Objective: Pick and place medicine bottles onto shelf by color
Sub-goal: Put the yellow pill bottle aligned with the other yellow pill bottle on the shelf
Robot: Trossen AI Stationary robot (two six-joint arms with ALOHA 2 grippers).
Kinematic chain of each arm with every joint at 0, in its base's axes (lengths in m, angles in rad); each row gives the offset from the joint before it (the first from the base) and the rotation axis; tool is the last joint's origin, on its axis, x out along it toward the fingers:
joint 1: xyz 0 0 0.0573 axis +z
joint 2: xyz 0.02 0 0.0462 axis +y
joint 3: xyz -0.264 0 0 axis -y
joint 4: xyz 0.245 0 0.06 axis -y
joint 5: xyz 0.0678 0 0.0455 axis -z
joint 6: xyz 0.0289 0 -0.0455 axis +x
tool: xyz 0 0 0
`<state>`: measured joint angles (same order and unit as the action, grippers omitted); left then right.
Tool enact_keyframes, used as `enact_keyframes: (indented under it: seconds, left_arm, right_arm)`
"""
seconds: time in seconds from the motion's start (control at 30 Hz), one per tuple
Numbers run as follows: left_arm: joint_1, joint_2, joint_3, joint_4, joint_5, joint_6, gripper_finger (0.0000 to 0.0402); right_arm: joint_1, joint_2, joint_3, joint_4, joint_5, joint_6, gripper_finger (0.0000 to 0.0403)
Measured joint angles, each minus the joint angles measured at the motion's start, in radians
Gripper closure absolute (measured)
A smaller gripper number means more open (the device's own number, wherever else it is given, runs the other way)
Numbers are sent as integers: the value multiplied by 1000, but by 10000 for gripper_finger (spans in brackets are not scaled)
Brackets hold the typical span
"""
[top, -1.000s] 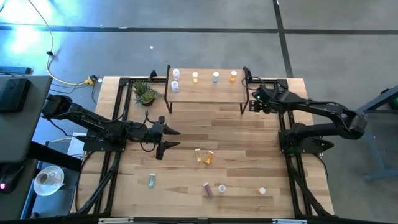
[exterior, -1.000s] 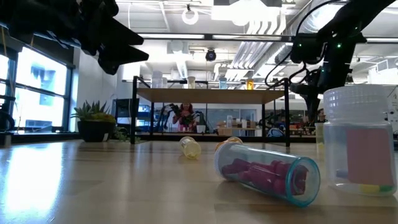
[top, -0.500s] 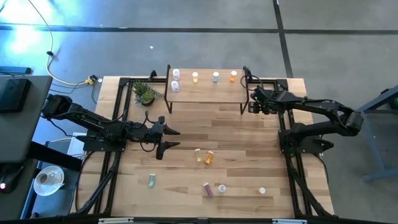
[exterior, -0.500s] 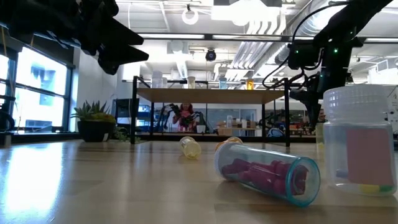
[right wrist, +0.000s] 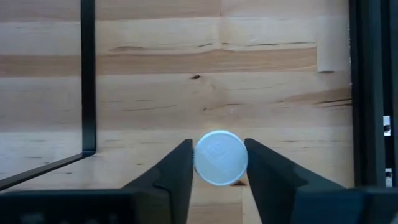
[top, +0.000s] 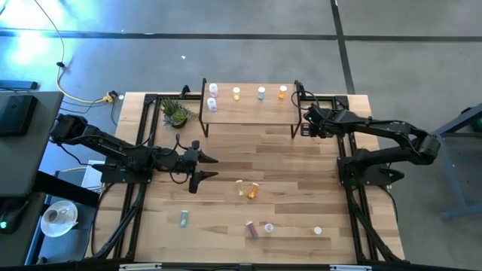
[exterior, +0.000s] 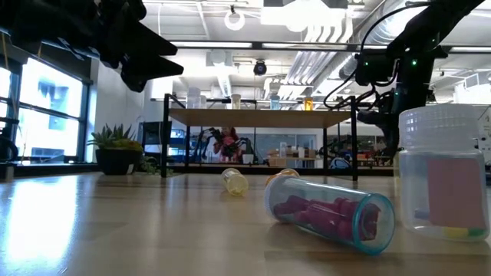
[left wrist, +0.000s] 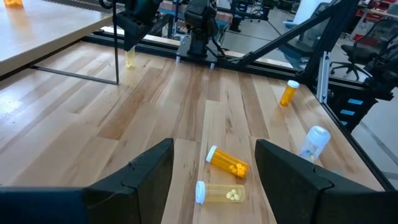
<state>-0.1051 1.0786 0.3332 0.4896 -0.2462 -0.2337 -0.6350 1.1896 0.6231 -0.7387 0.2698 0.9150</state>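
By the shelf's (top: 248,111) right front leg, my right gripper (right wrist: 219,152) points down and is shut on a small yellow medicine bottle (left wrist: 129,59) with a white cap. On the shelf top stand two white bottles (top: 212,96), a yellow one (top: 236,92), a green-blue one (top: 261,92) and an orange one (top: 282,92). My left gripper (left wrist: 214,146) hovers open at mid-left, above the table. Ahead of it a yellow bottle (left wrist: 221,193) and an orange bottle (left wrist: 227,163) lie on their sides. My right gripper pinches the yellow bottle's round white cap (right wrist: 205,158) between its two fingers (right wrist: 180,163), one on each side of the rim. The fingers come from above, pointing down. The bottle stands upright below them, close to the shelf's leg; its foot looks to be on the table.
Near the front edge lie a green-blue bottle (top: 183,219), a purple bottle (top: 251,229), a clear bottle (top: 269,227) and a white-capped one (top: 317,230). A potted plant (top: 177,113) stands left of the shelf. Black frame rails run along both table sides.
My right gripper has dipped slightly toward the table beside the shelf's right front leg.
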Motion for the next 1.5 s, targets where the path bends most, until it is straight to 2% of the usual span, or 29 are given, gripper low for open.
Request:
enact_keyframes:
  seconds: [0.17,0.43,1.0,1.23,1.5]
  left_arm:
    - [0,0,0,0,0,0,186]
    - [0,0,0,0,0,0,186]
    - [0,0,0,0,0,0,186]
    - [0,0,0,1,0,0,186]
    - [0,0,0,1,0,0,186]
  right_arm:
    - [0,0,0,0,10,-11,299]
    - [0,-17,0,-2,9,-45,294]
    - [1,-262,3,-14,-38,-86,296]
    - [30,-281,90,-56,-31,-112,297]
    - [76,-281,206,-165,58,-112,297]
